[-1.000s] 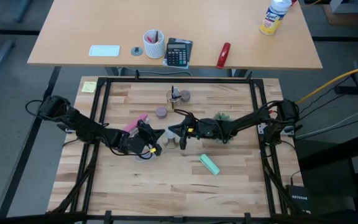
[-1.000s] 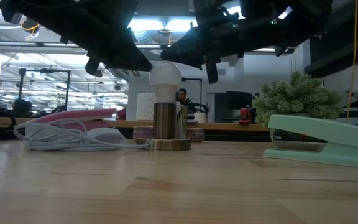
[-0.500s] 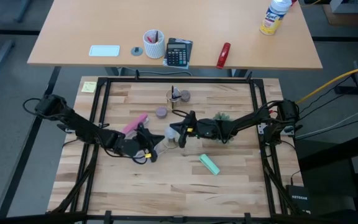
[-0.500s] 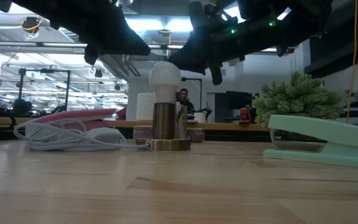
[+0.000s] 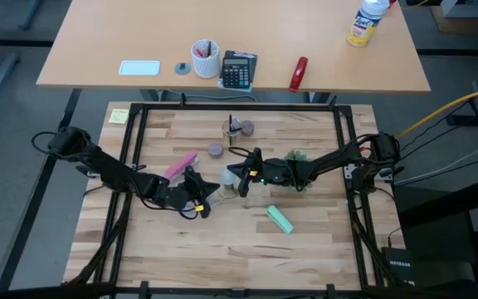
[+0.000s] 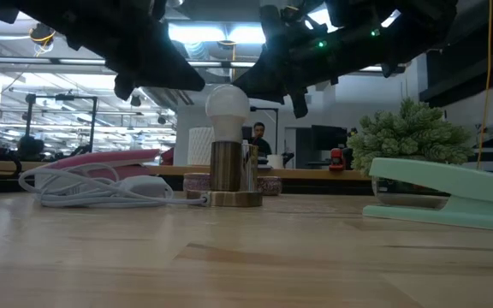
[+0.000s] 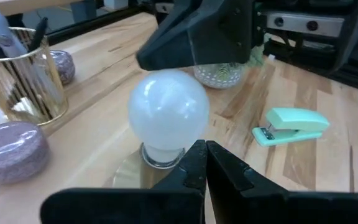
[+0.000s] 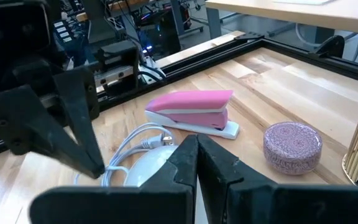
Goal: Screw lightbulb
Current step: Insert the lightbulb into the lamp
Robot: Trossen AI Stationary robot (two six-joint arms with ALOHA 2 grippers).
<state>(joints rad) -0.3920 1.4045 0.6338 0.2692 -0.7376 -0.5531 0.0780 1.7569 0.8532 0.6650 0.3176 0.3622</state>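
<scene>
The frosted-white lightbulb (image 6: 228,104) stands upright with its base in a metal holder on a round tan disc (image 6: 236,198) at mid-table (image 5: 231,179). My left gripper (image 7: 205,163) is shut and hangs close on the bulb's left, its tips level with the bulb's top. My right gripper (image 8: 195,157) is shut and comes in from the right. Its tips (image 7: 166,56) stand just over the bulb's crown (image 7: 166,81). In the low view both grippers (image 6: 200,84) (image 6: 245,84) flank the bulb's top. My left gripper is close to the bulb's top, but I cannot tell whether it touches. My right gripper's shut tips meet the outline of the bulb's crown (image 7: 173,76) from the table's right, nearly level; whether they touch it I cannot tell.
A mint-green stapler (image 5: 279,219) lies near right of the bulb, a pink stapler (image 5: 181,164) and a white cable (image 6: 92,184) to its left. A small plant (image 5: 295,158), purple round weights (image 5: 215,150) and a gold pen cup (image 5: 232,127) stand farther back.
My left gripper has turned a little at the wrist beside the bulb, and my right gripper has tipped slightly above it. Both stay shut. The bulb stands as before.
</scene>
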